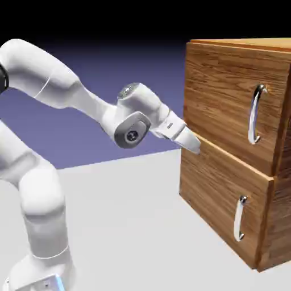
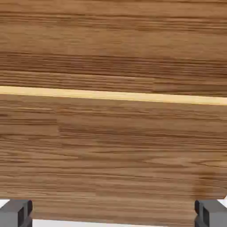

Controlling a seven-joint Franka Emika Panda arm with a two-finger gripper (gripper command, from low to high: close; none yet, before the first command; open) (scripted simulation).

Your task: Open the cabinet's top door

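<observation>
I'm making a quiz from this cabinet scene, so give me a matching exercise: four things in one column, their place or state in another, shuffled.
Things:
1. top door
2. lower panel
3. end effector
4. top handle

Places or states:
A. by the cabinet's left edge, at the seam
B. long silver bar, untouched
C. upper front, shut
D. bears the shorter handle

Pairs: 1-C, 2-D, 3-A, 4-B

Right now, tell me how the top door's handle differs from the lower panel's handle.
The top door's handle is the longer bar; the lower panel's handle is clearly shorter. The upper handle sits high on the cabinet, the lower one near its base. The gripper is at the seam between the panels, nearer the upper handle's height, touching neither. Both are curved, silver and upright.
</observation>
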